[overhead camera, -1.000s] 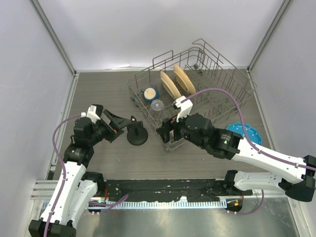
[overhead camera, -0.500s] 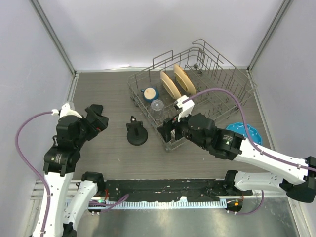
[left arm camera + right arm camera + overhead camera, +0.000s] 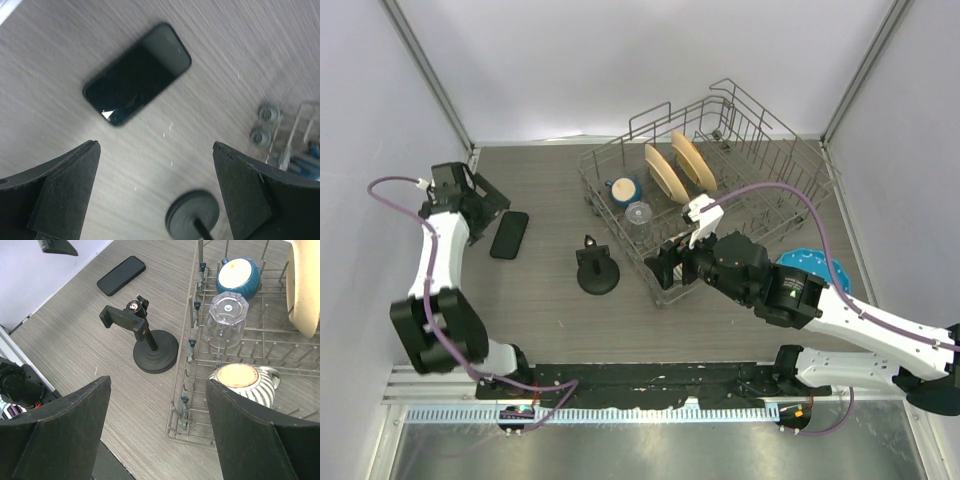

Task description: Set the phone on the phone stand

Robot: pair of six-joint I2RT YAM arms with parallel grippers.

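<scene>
Left arm is out over the far-left stretch of the worktop (image 3: 535, 300), and its left fingers (image 3: 60, 192) are spread wide with nothing between them. The phone (image 3: 137, 74) lies flat on the worktop, screen up, just ahead of the fingertips and not yet inside the gap. That is the relation that counts: in the left wrist view its long axis runs on a diagonal, neither square across the gap nor in line with it. My read is that the wrist will want a twist before coming down, so the fingers close across the phone's narrow width and not along its length. It is a thin slab lying flush, so the edges give little to bite on.

From above, the phone (image 3: 509, 234) sits between the left fingers and the phone stand (image 3: 597, 270), the stand farther out on the same side and well apart from the phone. The stand is upright on its round base, and its holder (image 3: 122, 320) is cocked to one side and carries nothing.

Right fingers (image 3: 65, 432) are wide too, and empty, hanging by the near corner of the dish rack (image 3: 190, 342). The stand (image 3: 150, 347) is ahead of them and the phone (image 3: 121, 275) lies beyond it, much farther off. So the left arm is plainly the nearer one for the pick-up, and the task looks barely begun.
</scene>
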